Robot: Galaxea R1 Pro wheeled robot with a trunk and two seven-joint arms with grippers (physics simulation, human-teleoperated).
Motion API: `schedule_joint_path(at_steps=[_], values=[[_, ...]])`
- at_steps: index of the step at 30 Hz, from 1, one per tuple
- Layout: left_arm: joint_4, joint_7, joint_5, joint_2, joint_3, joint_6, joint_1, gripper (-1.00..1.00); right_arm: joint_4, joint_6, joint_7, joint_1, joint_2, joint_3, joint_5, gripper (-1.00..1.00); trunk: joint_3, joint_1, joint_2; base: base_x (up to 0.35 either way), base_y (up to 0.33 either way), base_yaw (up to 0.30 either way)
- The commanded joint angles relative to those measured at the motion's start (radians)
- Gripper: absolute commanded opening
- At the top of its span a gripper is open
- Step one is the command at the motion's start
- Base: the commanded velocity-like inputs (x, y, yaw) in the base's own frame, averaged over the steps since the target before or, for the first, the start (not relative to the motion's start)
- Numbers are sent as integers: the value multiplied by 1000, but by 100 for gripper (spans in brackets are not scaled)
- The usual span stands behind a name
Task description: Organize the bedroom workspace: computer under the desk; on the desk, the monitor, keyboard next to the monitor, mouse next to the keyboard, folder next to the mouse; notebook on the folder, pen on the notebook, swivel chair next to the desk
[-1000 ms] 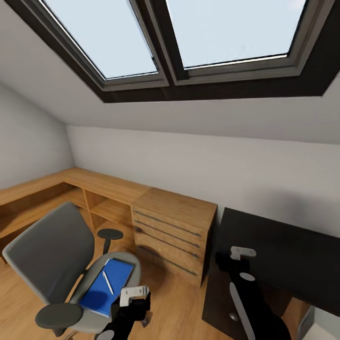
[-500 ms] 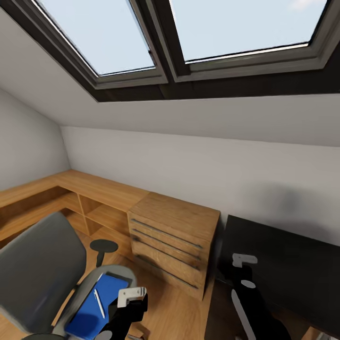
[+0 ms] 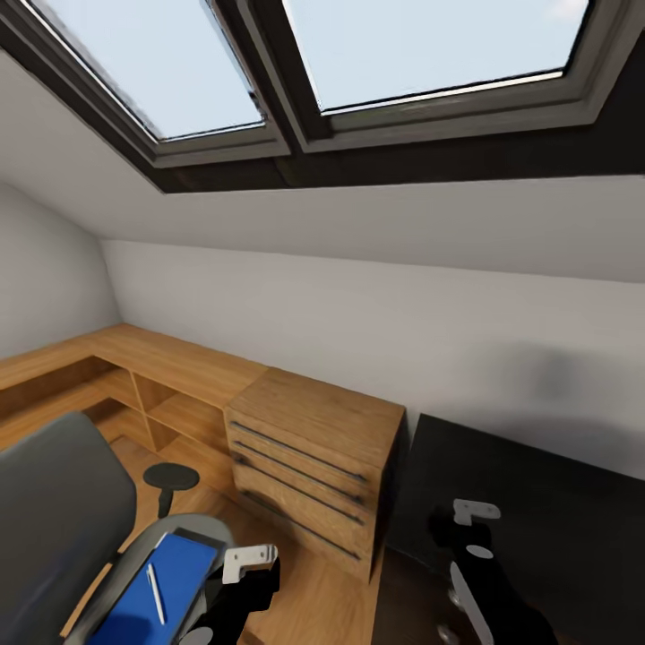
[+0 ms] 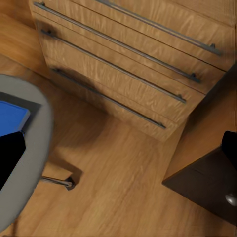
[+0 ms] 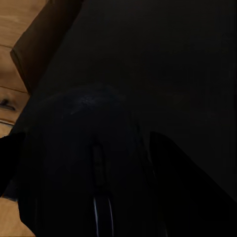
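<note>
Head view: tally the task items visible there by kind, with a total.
swivel chair: 1
folder: 1
pen: 1
desk: 1
Total: 4

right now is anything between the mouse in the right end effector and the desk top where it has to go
Nothing visible stands in the way. In the right wrist view the mouse sits between the end effector's fingers with the bare black desk top directly beyond it. In the head view the right end effector hangs over that desk's near corner, beside the wooden drawer chest.
</note>
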Motion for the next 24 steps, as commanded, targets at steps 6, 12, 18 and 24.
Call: schedule_joint_path(at_steps=[6,12,18,24], values=[[-2,7,10,0,-1,3,0,100,113,-54,-2,-49,-3,2,-8,-100,0,1,-1,229,-236,0],[-4,6,12,0,-1,4,0,100,253,-134,1,-91,2,4,-10,-100,0,1,-1,54,-52,0],[-4,6,11,0,-1,4,0,100,297,-150,115,-101,5,5,-39,-100,0,1,-1,4,-4,0],[-5,6,11,0,-1,4,0,100,299,-152,164,-102,6,7,-72,-100,0,1,-1,0,0,0]])
